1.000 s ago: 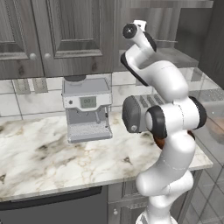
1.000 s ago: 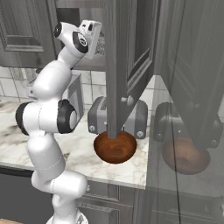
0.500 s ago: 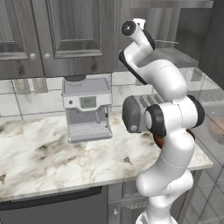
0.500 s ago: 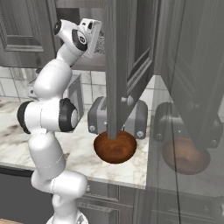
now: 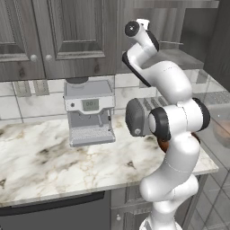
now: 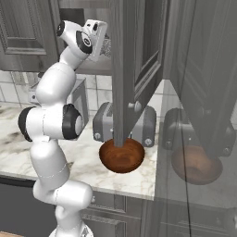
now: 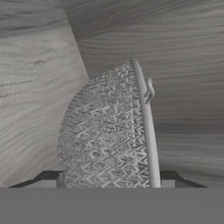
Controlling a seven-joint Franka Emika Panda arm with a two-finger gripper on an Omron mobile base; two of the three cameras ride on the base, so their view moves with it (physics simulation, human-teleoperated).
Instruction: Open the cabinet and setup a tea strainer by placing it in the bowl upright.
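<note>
Tea strainer [image 7: 107, 131] mesh sits right at the gripper [image 7: 111, 177] in the hand view, its thin metal rim running up the right edge and its domed basket bulging to the left, between the two dark finger tips [image 7: 48, 177] that peek up on either side; the tips stand close against it, but whether they already press on it cannot be told. Behind it is the grey wood-grain inside of the cabinet [image 6: 134, 55]. In the right base view the hand is lifted up to the shelf, beside the open cabinet door, which hangs edge-on in front of the camera. Lower down, the reddish-brown bowl [image 6: 121, 155] rests on the marble counter [image 5: 54, 157], just in front of the grey toaster [image 6: 102, 124]. Farther left along the counter a coffee machine [image 5: 88, 111] stands against the tiled wall.
</note>
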